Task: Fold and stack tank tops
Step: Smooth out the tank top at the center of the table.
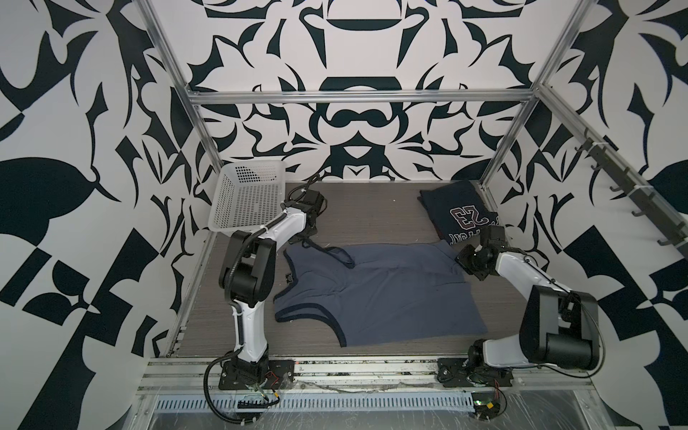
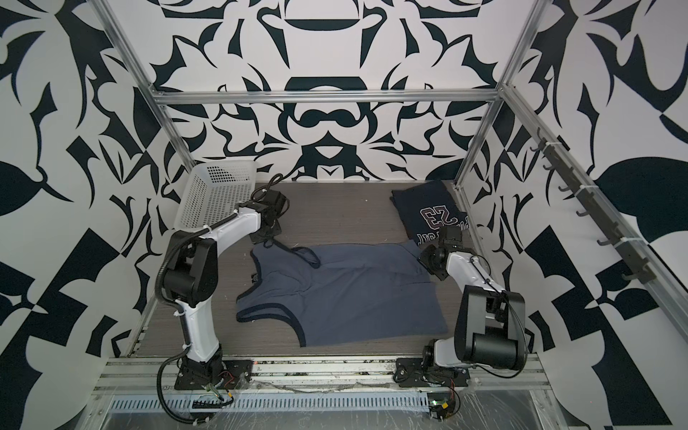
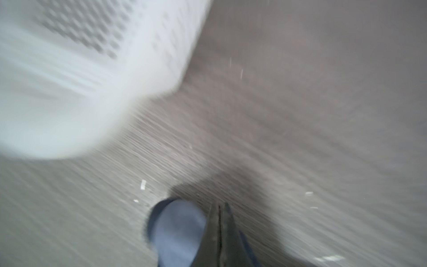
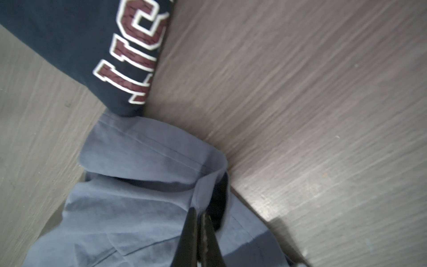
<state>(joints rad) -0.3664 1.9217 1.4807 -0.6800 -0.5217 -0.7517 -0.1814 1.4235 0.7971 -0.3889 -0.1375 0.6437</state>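
Grey-blue tank top point(image 1: 383, 294) lies spread across the middle of the table point(image 1: 372, 208), left claw point(image 3: 219, 205) clenched on a shoulder strap, right claw point(image 4: 198, 211) pinching a hem corner beside the folded navy tank top point(image 1: 458, 208).

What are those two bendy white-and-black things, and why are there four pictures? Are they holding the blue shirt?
Those are two robot arms, the left arm and the right arm, bolted at the near edge of the table. Each ends in a pincher called a gripper. Two pictures look down from above; two come from little cameras on the arms' wrists. On the table lie a grey-blue tank top spread out, a folded navy tank top with "23" on it, and a white basket. The left gripper is shut, seemingly on a strap of the grey-blue top; the right gripper is shut on its hem.
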